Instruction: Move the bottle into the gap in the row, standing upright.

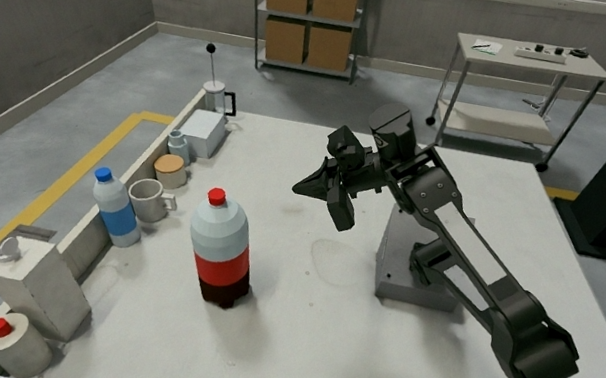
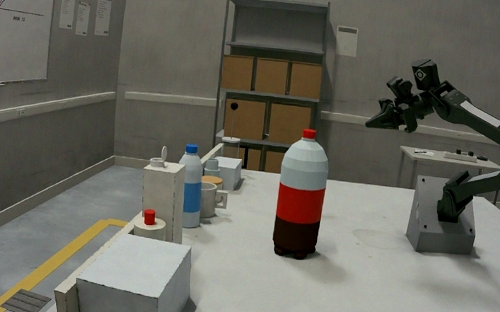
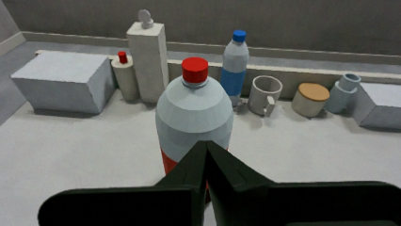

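Note:
The large soda bottle [image 1: 220, 252] has a red cap, a red band and a dark base. It stands upright on the white table, apart from the row; it also shows in the side view [image 2: 300, 195] and the wrist view [image 3: 194, 120]. My gripper [image 1: 297, 188] [image 2: 369, 122] is shut and empty, high in the air to the right of the bottle, its fingertips [image 3: 206, 146] pointing toward it. In the row along the table's left edge, a gap [image 1: 99, 257] lies between the white carton [image 1: 37, 283] and the blue-capped bottle [image 1: 115, 208].
The row also holds a short cylinder with a red cap [image 1: 14, 345], a mug [image 1: 150, 200], a tan-lidded jar [image 1: 169, 170], a small jug [image 1: 178, 144], a box [image 1: 203, 131] and a French press [image 1: 215, 93]. A large box [image 2: 132, 276] ends the row. The arm's base [image 1: 414, 263] stands at the right.

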You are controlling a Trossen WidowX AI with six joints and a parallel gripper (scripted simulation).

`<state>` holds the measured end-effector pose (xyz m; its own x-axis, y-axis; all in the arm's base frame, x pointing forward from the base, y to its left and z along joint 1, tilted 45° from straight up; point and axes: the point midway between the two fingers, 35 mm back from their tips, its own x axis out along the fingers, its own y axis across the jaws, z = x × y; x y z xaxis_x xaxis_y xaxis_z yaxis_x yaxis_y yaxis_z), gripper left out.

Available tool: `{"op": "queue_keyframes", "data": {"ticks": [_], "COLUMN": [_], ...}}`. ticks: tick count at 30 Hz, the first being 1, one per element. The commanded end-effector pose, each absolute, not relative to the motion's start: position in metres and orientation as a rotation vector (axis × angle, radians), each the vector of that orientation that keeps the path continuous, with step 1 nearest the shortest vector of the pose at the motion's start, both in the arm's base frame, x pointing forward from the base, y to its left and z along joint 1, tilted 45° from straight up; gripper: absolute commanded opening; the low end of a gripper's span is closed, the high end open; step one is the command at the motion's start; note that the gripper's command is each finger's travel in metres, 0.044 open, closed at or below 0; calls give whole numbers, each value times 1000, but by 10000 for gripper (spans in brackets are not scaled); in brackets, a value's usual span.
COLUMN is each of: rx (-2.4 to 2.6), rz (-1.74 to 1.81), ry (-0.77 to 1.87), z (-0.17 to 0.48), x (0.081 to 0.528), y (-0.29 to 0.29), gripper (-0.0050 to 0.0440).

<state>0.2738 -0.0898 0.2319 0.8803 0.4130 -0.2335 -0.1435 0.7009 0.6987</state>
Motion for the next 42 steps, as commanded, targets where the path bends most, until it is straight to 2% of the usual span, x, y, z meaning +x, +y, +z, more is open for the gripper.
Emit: {"op": "queue_keyframes", "data": {"ticks": [1, 42], "rx": [732, 716], "rz": [314, 308], "ry": [398, 420], "z": [226, 184], "x": [276, 282], "y": [-85, -46], "gripper": [-50, -50]}}
